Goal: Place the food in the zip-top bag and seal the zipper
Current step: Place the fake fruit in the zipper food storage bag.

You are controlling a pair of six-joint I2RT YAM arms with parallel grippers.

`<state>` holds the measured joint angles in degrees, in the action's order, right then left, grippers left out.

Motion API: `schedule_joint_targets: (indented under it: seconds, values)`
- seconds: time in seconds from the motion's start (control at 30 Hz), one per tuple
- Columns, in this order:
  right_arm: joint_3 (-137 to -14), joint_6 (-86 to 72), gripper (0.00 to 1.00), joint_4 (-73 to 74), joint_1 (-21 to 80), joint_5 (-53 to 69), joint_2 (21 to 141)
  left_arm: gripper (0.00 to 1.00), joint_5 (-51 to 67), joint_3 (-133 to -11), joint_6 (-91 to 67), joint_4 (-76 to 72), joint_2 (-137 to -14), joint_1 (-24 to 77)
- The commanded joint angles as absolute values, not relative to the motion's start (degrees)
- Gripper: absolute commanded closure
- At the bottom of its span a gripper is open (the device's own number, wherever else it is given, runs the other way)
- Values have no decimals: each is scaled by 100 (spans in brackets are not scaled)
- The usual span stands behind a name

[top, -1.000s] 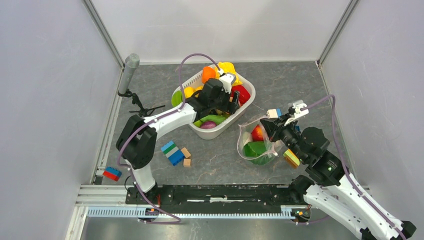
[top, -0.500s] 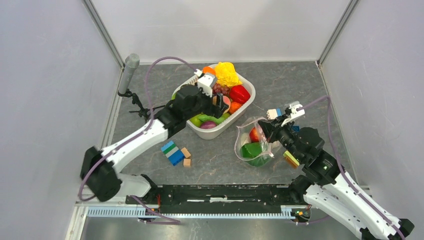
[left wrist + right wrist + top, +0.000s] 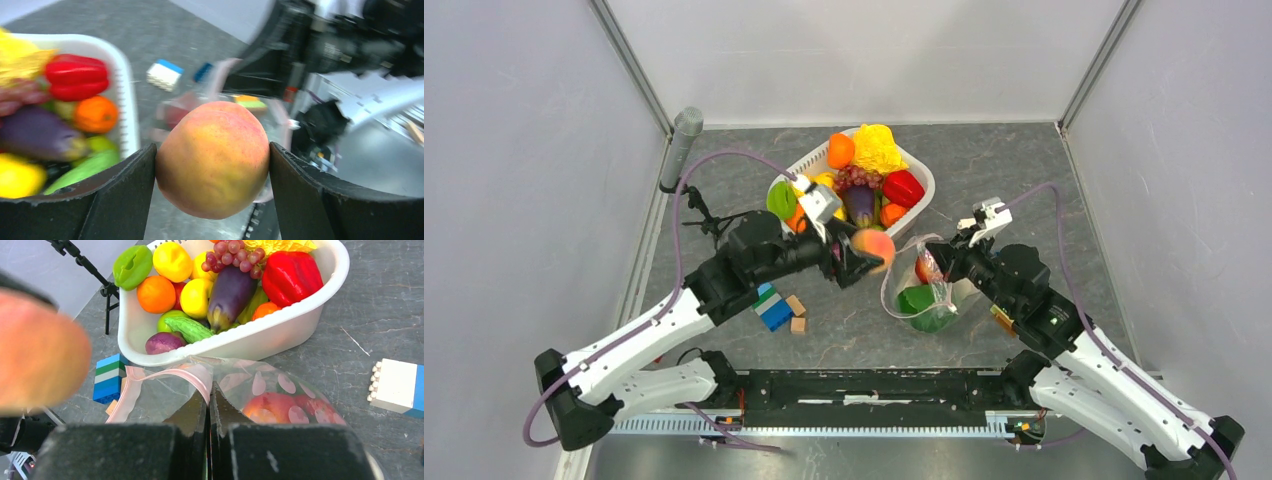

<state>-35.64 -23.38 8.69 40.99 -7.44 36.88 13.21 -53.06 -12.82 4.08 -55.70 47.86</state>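
Note:
My left gripper (image 3: 862,250) is shut on an orange-red peach (image 3: 875,245), which fills the left wrist view (image 3: 214,159), just left of the bag's mouth. My right gripper (image 3: 946,262) is shut on the pale pink zipper strip (image 3: 186,374) of the zip-top bag (image 3: 924,293) and holds its mouth open. The bag holds a red fruit (image 3: 272,406) and a green piece (image 3: 931,301). The peach shows blurred at the left of the right wrist view (image 3: 40,352). More food lies in the white basket (image 3: 921,200): a red pepper (image 3: 291,270), an eggplant (image 3: 229,292), grapes, oranges and lemons.
Blue-green and tan blocks (image 3: 772,303) lie on the table left of the bag. A white-blue block (image 3: 397,387) lies right of the bag. A microphone on a small tripod (image 3: 686,140) stands at the back left. Grey walls close in three sides.
My left gripper has come out of the basket with the peach and moved up and toward me, up to the bag. My right gripper keeps its hold on the bag's mouth.

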Motion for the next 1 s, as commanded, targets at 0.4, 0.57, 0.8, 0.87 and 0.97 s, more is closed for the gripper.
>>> schedule_joint_targets:
  seconds: [0.4, 0.57, 0.8, 0.87, 0.97]
  values:
    - [-3839, -2331, 96, 653, 4106, -464, 3623, 41, -460, -6280, -1212, 814, -7149, 6594]
    - [-3928, -2308, 96, 772, 4109, -507, 3485, 27, -805, -6502, -1120, 905, -7421, 6600]
    - [-3964, -2206, 96, 881, 4105, -871, 3375, 0, -818, -6446, -993, 745, -7106, 6599]
    - [-4005, -2127, 96, 939, 4106, -1081, 3350, 0, -758, -6378, -978, 646, -6922, 6596]
    - [-4092, -2009, 96, 960, 4107, -1307, 3245, 0, -781, -6334, -937, 600, -6626, 6594]
